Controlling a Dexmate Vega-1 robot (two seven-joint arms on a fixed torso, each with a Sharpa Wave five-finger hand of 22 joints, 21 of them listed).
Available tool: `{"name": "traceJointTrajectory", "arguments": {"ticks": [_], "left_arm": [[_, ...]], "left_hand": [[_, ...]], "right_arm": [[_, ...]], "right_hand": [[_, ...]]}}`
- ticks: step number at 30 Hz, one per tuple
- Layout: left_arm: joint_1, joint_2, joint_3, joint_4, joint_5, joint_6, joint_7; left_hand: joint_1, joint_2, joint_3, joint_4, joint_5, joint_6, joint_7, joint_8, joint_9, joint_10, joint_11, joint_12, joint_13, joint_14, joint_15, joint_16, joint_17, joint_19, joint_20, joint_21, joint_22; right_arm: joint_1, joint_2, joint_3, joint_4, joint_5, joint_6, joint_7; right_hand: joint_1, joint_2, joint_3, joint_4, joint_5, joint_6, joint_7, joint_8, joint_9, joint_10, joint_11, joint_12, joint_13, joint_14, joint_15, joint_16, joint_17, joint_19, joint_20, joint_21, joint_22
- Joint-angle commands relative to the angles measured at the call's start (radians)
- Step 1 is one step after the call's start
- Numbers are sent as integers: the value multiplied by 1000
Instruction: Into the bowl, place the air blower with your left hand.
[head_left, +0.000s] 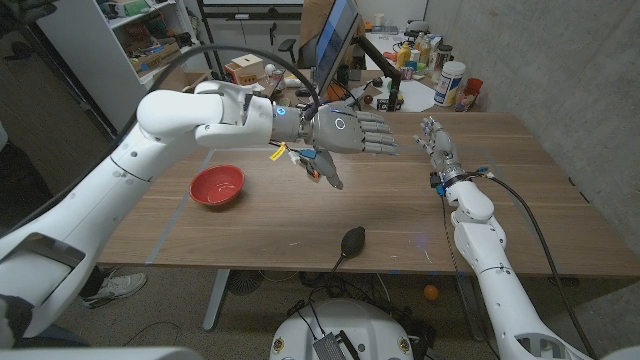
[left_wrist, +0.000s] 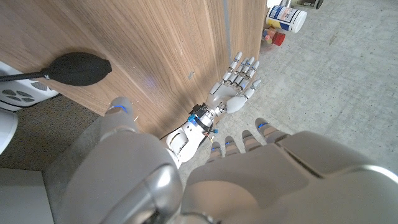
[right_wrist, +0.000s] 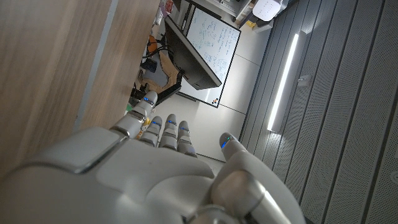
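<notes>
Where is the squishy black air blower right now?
In the head view, the air blower lies on the table near its front edge, around the middle, to the right of the red bowl; neither hand touches it.

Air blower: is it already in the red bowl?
No, the air blower lies on the table near its front edge, apart from the bowl.

Even, bright indoor light; head view sharp at centre, with wide-angle bending at edges. Soft shadows on table (head_left: 420, 215) under raised left arm. Right wrist view: ceiling light strip (right_wrist: 285, 81) glares white. Own hands blurred, out of focus close to both wrist cameras. Small bluish glints on wood in left wrist view.
</notes>
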Motion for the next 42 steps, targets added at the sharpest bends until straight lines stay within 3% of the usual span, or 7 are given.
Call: {"name": "traceJointTrajectory", "arguments": {"ticks": [1,13,22,27,36,42], "left_arm": [[-16,-62,24,53,18,-111,41],[-36,-106,57,77,20,-144,-24],[-44,-116,80,102,29,-166,-76],[-48,-121,96,113,33,-184,-96],[-32,-120,104,87,157,-263,-37],[-31,-117,112,101,150,-272,-40]], "left_hand": [[-8,2,-18,0,14,-475,5,7,4,-276,9,5,5,-147,11,1,3,-9,1,7,2],[-16,5,-46,5,31,-476,4,13,6,-286,10,11,7,-160,15,4,4,-17,8,11,3],[-15,9,-75,4,50,-436,0,32,8,-276,13,22,8,-134,7,16,3,11,2,25,3],[-6,12,-85,1,60,-434,1,33,8,-273,-1,25,8,-133,7,15,2,13,2,25,2],[12,16,-100,-5,74,-447,8,29,9,-279,8,26,8,-135,10,13,2,5,1,21,1],[26,21,-107,-8,84,-438,9,34,9,-279,13,28,8,-138,12,11,1,3,0,21,0]], "right_arm": [[16,-12,4,18,-2,-2,3],[19,-17,4,5,-12,-14,0],[22,-17,5,15,-14,-14,-3],[21,-16,7,23,-14,-9,-4],[26,-15,9,39,-13,0,-5],[34,-13,6,53,-14,6,-7]], "right_hand": [[-9,12,-1,2,7,8,-4,7,6,8,-2,7,5,6,-4,6,3,5,-17,6,5],[-8,13,0,1,7,9,-3,7,6,9,0,7,5,6,-4,5,3,5,-18,6,5],[-8,14,0,1,8,9,-4,7,6,9,-1,7,5,6,-3,5,3,5,-18,6,5],[-8,14,0,1,8,9,-4,7,6,9,-1,7,5,6,-5,5,3,5,-18,6,5],[-9,15,0,2,8,9,-4,7,6,9,-2,6,5,6,-5,5,3,5,-19,6,5],[-9,15,0,2,8,10,-5,7,6,10,-2,7,5,7,-5,5,3,6,-19,6,5]]}}
